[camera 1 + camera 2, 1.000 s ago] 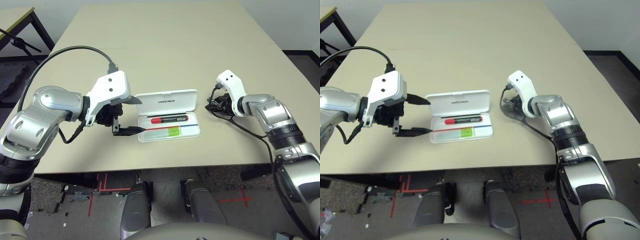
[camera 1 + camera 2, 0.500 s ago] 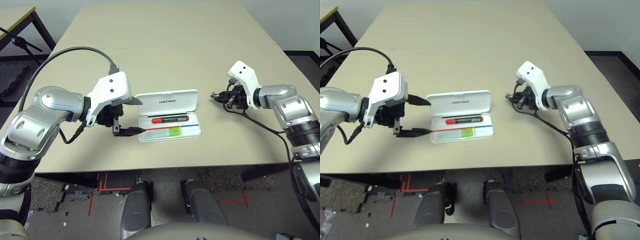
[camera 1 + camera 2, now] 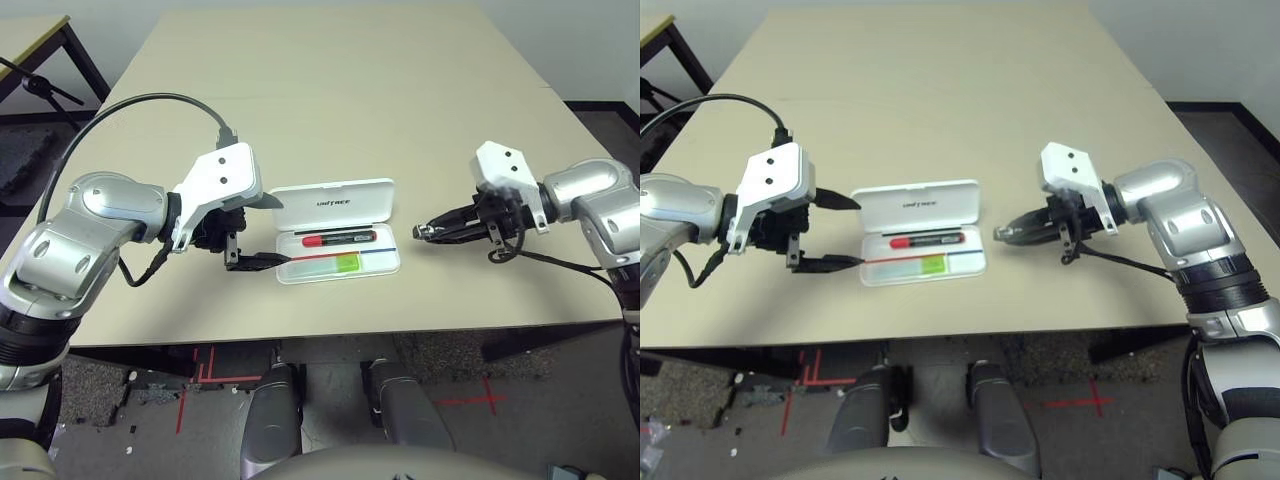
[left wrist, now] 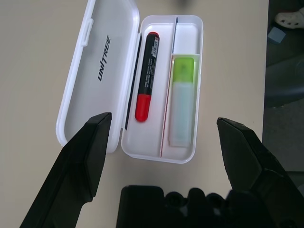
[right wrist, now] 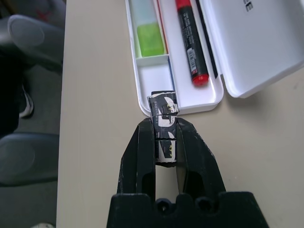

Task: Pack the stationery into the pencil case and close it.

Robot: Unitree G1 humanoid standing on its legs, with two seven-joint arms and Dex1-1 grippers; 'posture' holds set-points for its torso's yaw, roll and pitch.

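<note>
my left claw (image 4: 164, 117) is wide open, its two fingers well apart and nothing between them; it hangs off the left end of the white pencil case (image 4: 145, 142), and one fingertip looks to be right by the case's left edge, though i can't quite make out whether it touches; my right claw (image 5: 165, 124) is pinched shut on the little black-and-white printed block (image 5: 166, 147), which pokes out past my fingertips; that claw is off the right end of the case, with the block pointing towards it.

the case lies open on the table (image 3: 300, 110), nearer the table's near edge than its far one; the lid (image 3: 333, 205) is swung back on the far side, its black lettering (image 4: 104, 58) showing; the red and black marker (image 4: 147, 71) lies lengthwise in the long compartment along the case's hinge edge; the white marker with the green cap (image 4: 182, 104) lies in the compartment along the near edge, from by the left end, its cap towards the right; a thin red and blue stripe (image 4: 166, 105) runs along the case between the two markers, the blue part nearer the right end.
</note>
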